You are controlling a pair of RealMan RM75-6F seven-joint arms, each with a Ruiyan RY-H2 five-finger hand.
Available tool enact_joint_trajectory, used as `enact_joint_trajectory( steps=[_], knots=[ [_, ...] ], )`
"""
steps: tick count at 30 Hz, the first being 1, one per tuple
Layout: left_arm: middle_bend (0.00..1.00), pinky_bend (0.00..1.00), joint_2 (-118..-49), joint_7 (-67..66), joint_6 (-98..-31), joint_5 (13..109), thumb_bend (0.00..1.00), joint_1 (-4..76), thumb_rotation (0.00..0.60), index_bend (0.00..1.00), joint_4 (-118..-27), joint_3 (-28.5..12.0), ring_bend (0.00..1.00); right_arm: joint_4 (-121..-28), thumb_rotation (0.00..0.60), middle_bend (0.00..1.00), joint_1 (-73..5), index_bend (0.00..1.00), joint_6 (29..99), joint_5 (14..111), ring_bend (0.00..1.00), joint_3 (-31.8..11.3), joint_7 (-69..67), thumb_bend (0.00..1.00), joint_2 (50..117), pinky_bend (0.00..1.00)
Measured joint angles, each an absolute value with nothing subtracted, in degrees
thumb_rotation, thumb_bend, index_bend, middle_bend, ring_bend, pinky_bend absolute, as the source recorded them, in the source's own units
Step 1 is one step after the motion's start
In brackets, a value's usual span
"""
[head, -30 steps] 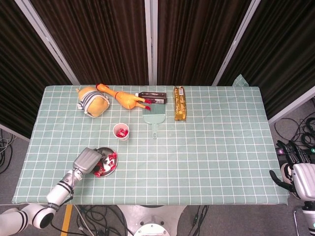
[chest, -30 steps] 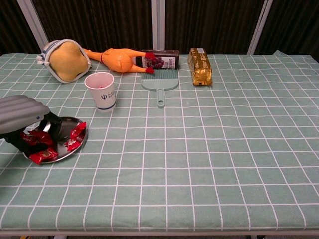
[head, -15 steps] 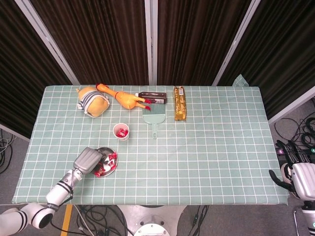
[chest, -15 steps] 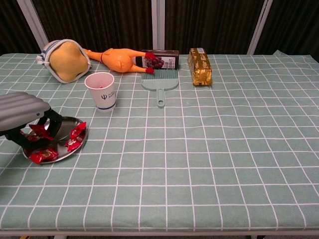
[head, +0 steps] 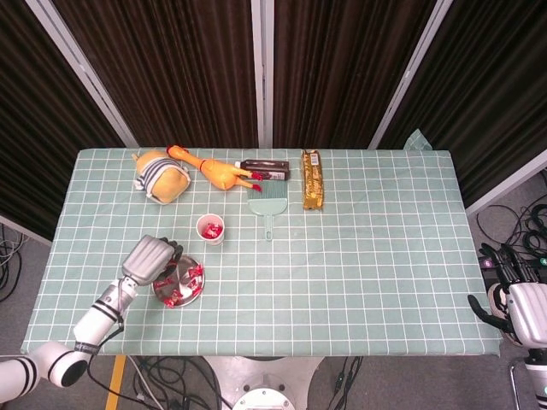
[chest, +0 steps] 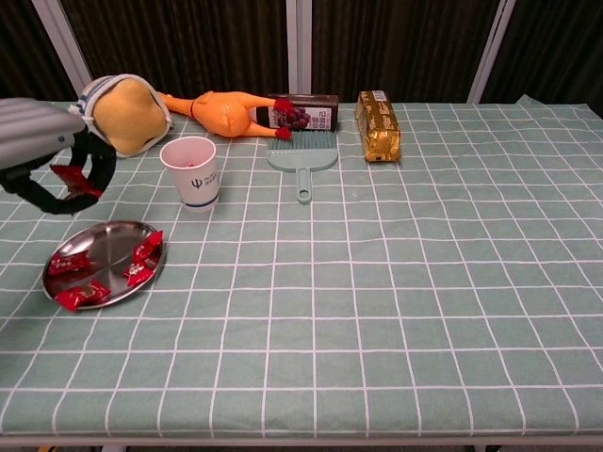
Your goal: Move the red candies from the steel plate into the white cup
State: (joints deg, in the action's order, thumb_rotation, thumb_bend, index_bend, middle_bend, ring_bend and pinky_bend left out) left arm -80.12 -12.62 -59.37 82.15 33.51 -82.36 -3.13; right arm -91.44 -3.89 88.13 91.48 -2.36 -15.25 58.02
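Red candy (chest: 73,180) in raised left hand (chest: 42,151) above steel plate (chest: 102,247)

Left hand (chest: 42,151) raised, fingers (chest: 94,165) curled, apparently pinching a red candy (chest: 68,175)

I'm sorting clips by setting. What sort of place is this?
Probably a robot lab or test bay, not a home: dark curtains on metal frames enclose the table, loose cables lie on the floor, and unrelated props such as a rubber chicken sit on it.

Lab: dark curtains (head: 188,68) (metal-framed), floor cables (head: 513,231)
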Motion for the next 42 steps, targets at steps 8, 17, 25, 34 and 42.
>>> enact_joint_trajectory(
  steps=[8,17,25,34,42],
  knots=[
    [0.64,0.82,-77.84,-14.07,-56.52,80.5,0.41,38.42,0.6,0.63,-85.28,-7.62,0.58,-91.26,0.6,0.17,-3.84,0.0,88.19,91.33,0.0,-2.4,-15.43,0.25,58.1,0.15],
    [0.63,0.82,-80.66,-16.48,-48.19,73.77,0.41,45.41,0.6,0.63,-81.11,-11.39,0.58,-91.28,0.6,0.17,-3.81,0.0,88.37,91.1,0.0,-2.64,-15.4,0.25,57.52,0.15],
    [0.62,0.81,-83.39,-18.82,-44.35,67.96,0.41,49.08,0.6,0.6,-76.95,-12.5,0.57,-90.93,0.6,0.17,-3.88,0.0,87.88,90.71,0.0,-2.6,-15.69,0.25,57.8,0.15],
    [0.59,0.76,-84.69,-22.53,-43.43,63.05,0.41,51.0,0.6,0.55,-76.99,-12.01,0.53,-90.55,0.6,0.17,-3.96,0.0,87.66,90.62,0.0,-2.61,-15.97,0.25,58.0,0.15],
    [0.54,0.72,-85.21,-26.35,-43.36,58.27,0.41,52.71,0.6,0.46,-77.95,-11.42,0.48,-90.55,0.6,0.17,-3.82,0.0,87.69,90.51,0.0,-2.55,-16.64,0.25,57.78,0.16]
  ],
)
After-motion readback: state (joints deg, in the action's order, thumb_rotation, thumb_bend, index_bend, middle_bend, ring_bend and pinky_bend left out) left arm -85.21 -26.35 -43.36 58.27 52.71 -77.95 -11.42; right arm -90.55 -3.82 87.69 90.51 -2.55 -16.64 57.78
